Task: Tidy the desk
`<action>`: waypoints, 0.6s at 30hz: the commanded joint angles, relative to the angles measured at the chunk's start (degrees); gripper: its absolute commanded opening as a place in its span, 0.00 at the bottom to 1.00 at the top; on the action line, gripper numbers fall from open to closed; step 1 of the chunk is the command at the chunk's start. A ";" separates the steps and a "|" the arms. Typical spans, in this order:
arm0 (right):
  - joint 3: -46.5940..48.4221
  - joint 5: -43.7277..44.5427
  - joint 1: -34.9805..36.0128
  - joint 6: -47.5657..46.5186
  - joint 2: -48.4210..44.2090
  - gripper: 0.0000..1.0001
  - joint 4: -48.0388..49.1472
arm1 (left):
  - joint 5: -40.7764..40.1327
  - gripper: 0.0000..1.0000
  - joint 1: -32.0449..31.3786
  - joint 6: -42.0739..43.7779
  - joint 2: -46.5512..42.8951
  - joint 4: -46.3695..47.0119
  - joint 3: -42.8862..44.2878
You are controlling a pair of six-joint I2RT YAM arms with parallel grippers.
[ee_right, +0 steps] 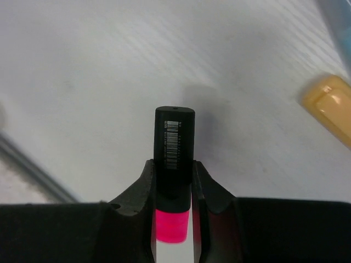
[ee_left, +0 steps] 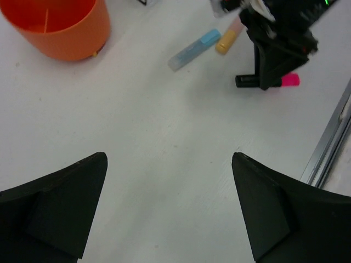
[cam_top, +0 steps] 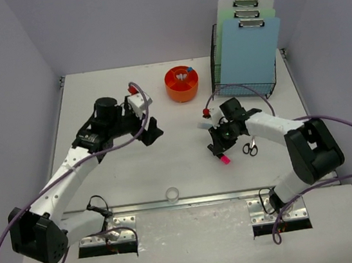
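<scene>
Clamped in right gripper (ee_right: 174,183): pink highlighter (ee_right: 174,143); yellow marker (ee_right: 328,107) ahead-right, scissors (cam_top: 249,148) beside it, loose on desk (cam_top: 130,176) (most sorting left, imo); left gripper (ee_left: 169,160) wide open.

The right hand (ee_right: 173,171) grips a pink highlighter (ee_right: 174,137) with a black body, desk (ee_right: 98,76) beneath

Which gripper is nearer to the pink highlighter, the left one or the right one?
Right. The right gripper clamps the pink highlighter; the left gripper hangs open, apart from it.
</scene>
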 commanded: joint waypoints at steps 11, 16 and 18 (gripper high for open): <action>14.33 -43.63 0.52 7.90 -1.52 0.00 -12.86 | 7.71 0.66 -20.66 55.68 -6.61 -7.44 -3.64; 14.55 -43.74 0.52 20.75 2.43 0.00 -10.07 | 1.10 0.65 -31.70 61.48 -5.85 -5.40 -3.75; 14.29 -42.63 0.52 26.35 3.98 0.00 -9.28 | -2.26 0.63 -35.51 63.27 -4.39 -6.77 -3.23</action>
